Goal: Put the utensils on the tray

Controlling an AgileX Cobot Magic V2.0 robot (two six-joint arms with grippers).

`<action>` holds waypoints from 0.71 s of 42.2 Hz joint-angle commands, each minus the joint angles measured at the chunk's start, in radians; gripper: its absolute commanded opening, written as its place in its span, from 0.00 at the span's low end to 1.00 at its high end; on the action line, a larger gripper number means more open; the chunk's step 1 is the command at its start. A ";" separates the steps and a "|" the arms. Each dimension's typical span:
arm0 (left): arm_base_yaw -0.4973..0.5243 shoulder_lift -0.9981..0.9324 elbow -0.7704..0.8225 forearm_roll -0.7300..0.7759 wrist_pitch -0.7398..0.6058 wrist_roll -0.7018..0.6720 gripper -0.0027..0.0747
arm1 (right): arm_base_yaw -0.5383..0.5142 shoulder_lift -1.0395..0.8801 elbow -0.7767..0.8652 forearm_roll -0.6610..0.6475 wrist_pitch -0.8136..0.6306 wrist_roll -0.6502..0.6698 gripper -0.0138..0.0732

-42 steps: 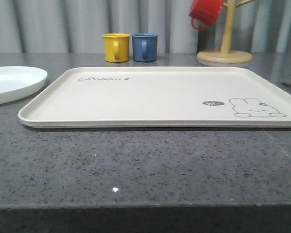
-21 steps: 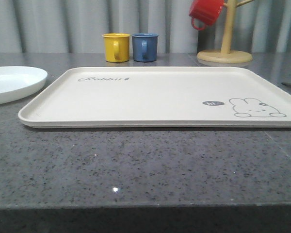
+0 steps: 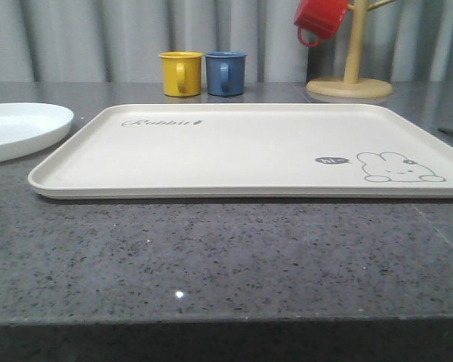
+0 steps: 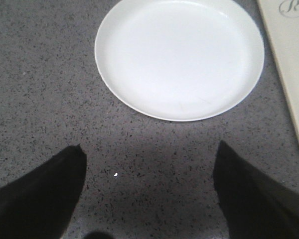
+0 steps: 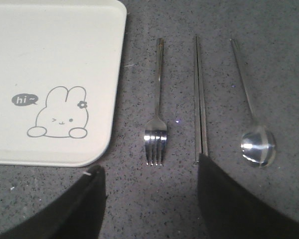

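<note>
Cream tray (image 3: 241, 147) lies bare on the speckled grey stone counter (image 3: 211, 256), nothing loaded yet. Front view: white plate (image 3: 19, 130) sits just off the tray's edge at 9 o'clock, apart from it; yellow mug (image 3: 181, 73) and blue mug (image 3: 226, 72) stand at 12 o'clock behind, red mug (image 3: 321, 19) hangs on a wooden stand (image 3: 351, 75). Right wrist view: fork (image 5: 157, 124), chopsticks (image 5: 200, 99) and spoon (image 5: 254, 129) lie parallel on the counter beside the tray's rabbit corner, fork nearest the tray, spoon farthest, none touching. Right gripper (image 5: 149, 199) hovers over the fork end, jaws part open, empty. Left gripper (image 4: 147, 199) hangs above the counter near the plate, jaws wide, empty. Handling, as judged: fork is thin polished metal, stiff, light, slick, lying flat, so likely to skid or pivot; pinch across the narrow handle near mid-length. Chopsticks may separate or roll if caught off-centre. Plate is smooth, probably breakable; best taken by the rim.
</note>
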 commanded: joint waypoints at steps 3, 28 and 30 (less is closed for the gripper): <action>0.001 0.116 -0.097 0.048 0.016 0.000 0.71 | 0.000 0.006 -0.033 -0.001 -0.059 -0.008 0.67; 0.337 0.570 -0.308 -0.581 0.008 0.450 0.71 | 0.000 0.006 -0.033 -0.001 -0.059 -0.008 0.67; 0.337 0.592 -0.318 -0.594 -0.006 0.452 0.71 | 0.000 0.006 -0.033 -0.001 -0.059 -0.008 0.67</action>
